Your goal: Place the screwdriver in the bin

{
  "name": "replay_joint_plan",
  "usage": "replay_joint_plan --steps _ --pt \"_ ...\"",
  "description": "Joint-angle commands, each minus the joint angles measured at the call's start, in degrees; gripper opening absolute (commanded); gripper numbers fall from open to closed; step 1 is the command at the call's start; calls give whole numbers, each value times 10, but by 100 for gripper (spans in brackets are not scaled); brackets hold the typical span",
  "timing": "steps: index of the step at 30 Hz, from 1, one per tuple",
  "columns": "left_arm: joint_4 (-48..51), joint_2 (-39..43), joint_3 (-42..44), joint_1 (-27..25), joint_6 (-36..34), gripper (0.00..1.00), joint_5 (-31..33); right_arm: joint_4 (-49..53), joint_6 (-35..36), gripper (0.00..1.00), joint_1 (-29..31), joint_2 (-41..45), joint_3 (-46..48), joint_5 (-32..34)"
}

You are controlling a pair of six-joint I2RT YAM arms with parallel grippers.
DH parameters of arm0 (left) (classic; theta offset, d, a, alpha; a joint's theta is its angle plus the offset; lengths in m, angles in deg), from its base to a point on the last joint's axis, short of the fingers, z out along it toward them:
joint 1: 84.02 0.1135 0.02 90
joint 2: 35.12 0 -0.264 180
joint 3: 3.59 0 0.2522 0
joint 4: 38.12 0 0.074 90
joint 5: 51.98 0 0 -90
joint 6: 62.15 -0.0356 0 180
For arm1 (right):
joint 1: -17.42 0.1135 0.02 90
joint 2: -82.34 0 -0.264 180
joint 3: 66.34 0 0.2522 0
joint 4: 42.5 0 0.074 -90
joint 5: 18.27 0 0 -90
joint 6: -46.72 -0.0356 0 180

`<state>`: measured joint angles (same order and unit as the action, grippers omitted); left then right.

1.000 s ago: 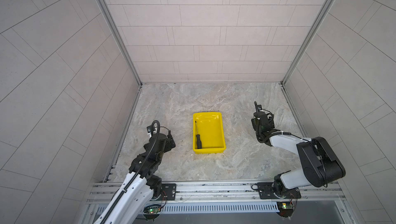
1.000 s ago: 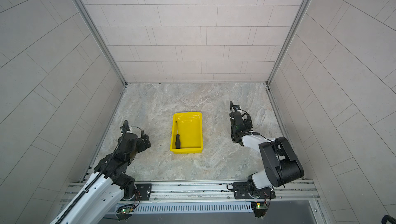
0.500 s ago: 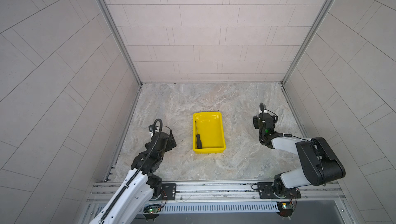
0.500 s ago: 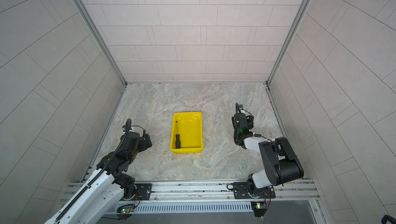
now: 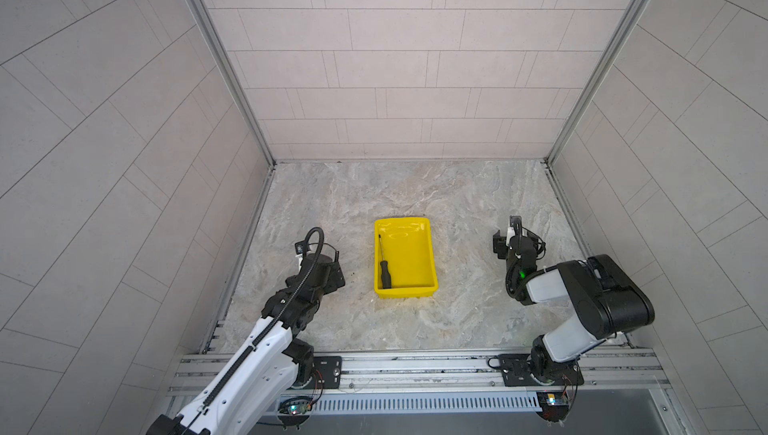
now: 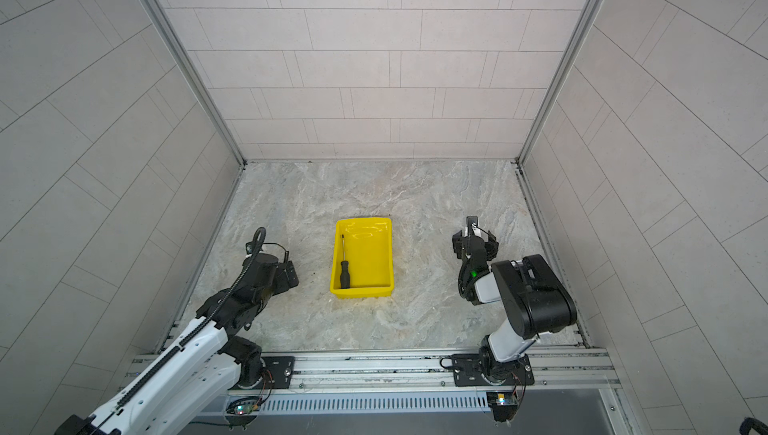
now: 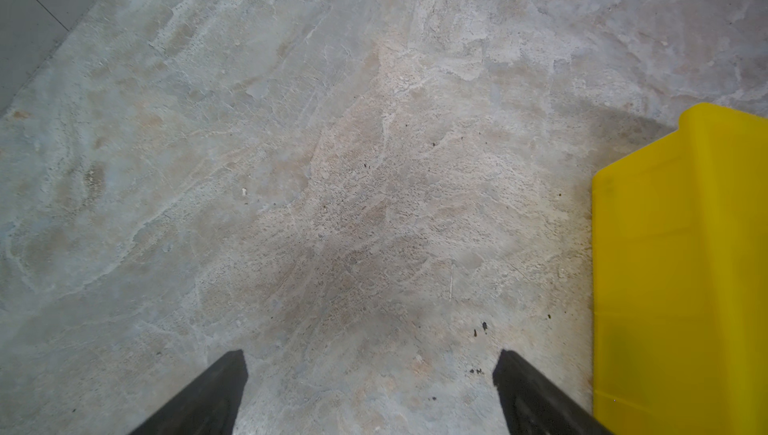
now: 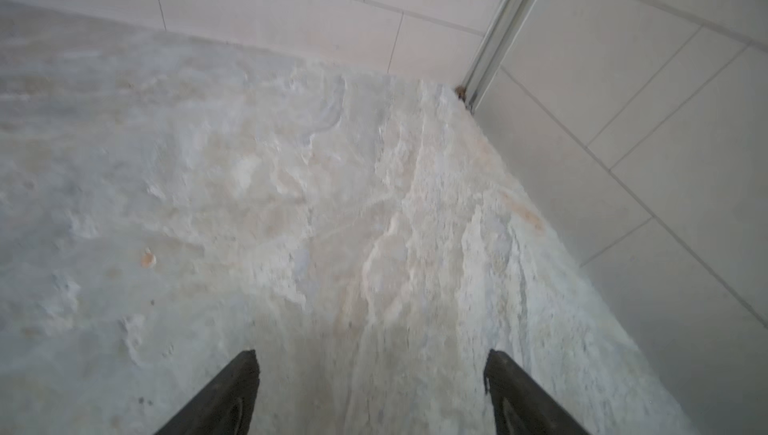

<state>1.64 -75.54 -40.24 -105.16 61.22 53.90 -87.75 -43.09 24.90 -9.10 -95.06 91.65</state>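
The screwdriver [image 5: 384,267] [image 6: 344,267] has a black handle and a thin shaft. It lies inside the yellow bin [image 5: 411,254] [image 6: 370,254] along its left wall, handle toward the near end. My left gripper [image 5: 333,277] [image 6: 287,275] [image 7: 370,356] hangs low over the stone floor left of the bin, open and empty. The bin's outer wall [image 7: 681,254] shows beside it in the left wrist view. My right gripper [image 5: 516,246] [image 6: 474,245] [image 8: 370,354] is right of the bin, open and empty, facing the back right corner.
The floor is mottled stone [image 5: 415,191], walled by tiled panels on three sides. A metal corner post [image 8: 494,33] stands ahead of the right gripper. The aluminium rail [image 5: 415,364] carrying both arm bases runs along the near edge.
The right gripper has drifted a little to the right, away from the bin, and its jaws have spread wider. The left arm has shifted slightly. The screwdriver has stayed in the bin.
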Motion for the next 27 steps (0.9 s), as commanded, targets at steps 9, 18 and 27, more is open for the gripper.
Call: replay_joint_plan --steps 9,18,27 --pt "-7 -11 -8 -4 3 100 7 -19 -2 99 -7 2 -39 33" --pt "-75 -37 9 -4 -4 100 -12 -4 -6 99 -14 6 -45 14" --pt "-171 -62 -45 -3 -80 100 108 -2 -6 99 -15 5 -46 13"
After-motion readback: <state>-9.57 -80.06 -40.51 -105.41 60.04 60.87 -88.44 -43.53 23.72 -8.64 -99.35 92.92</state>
